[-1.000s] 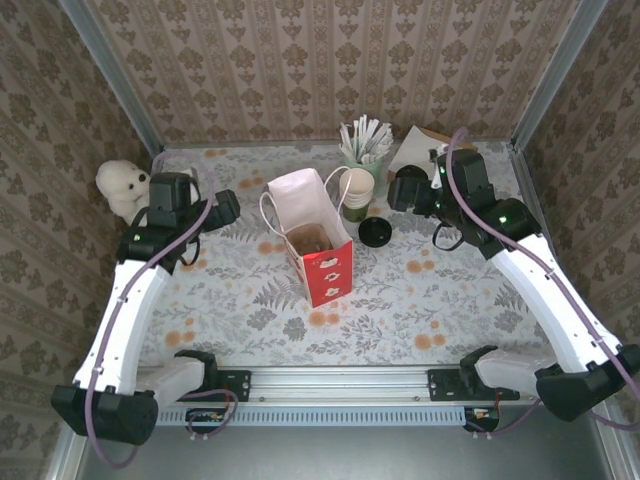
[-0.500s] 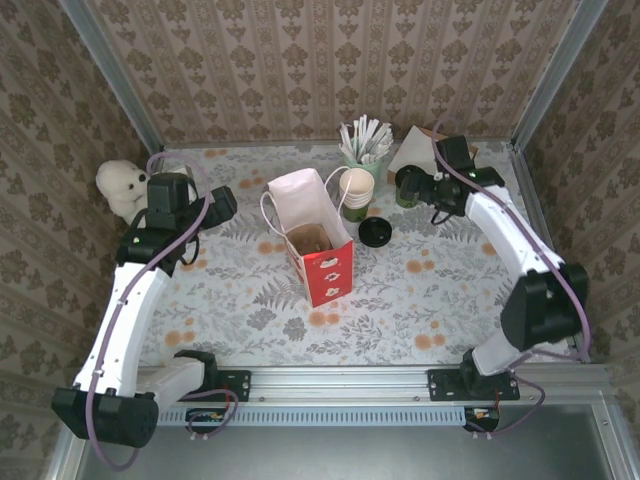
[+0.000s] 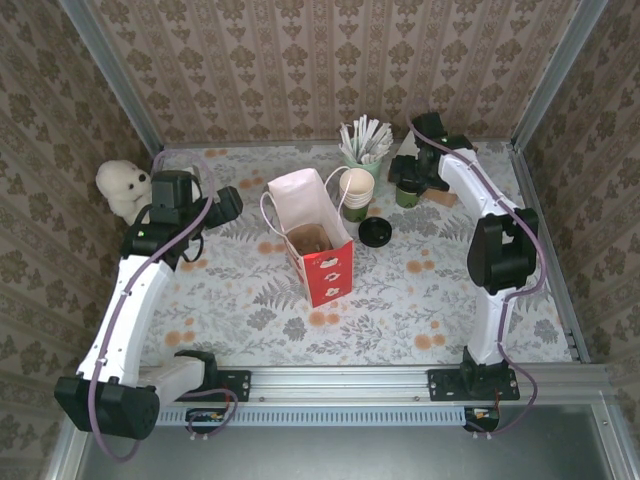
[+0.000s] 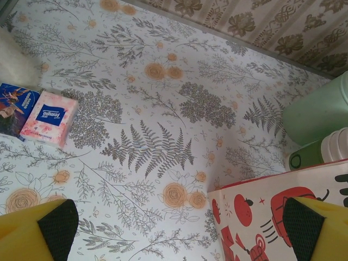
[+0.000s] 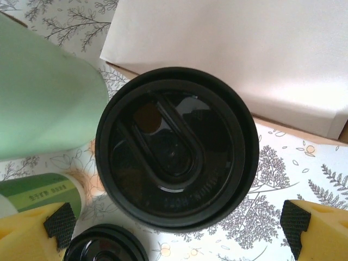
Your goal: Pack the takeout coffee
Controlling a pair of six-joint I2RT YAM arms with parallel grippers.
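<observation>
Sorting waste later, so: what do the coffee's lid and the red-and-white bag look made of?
The coffee lid looks like glossy moulded black plastic: soft highlights, raised ridges. The red-and-white bag looks like matte paper, with sharp folds and printed drawings; any coating is unclear.

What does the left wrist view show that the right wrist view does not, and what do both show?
Left wrist, not right wrist: a pink Tempo tissue pack, a blue pack beside it, and the red-and-white paper bag. Right wrist, not left wrist: the takeout coffee's black lid from above, a loose black lid, a white paper item. Both: the pale green cup and the flowered table cover.
</observation>
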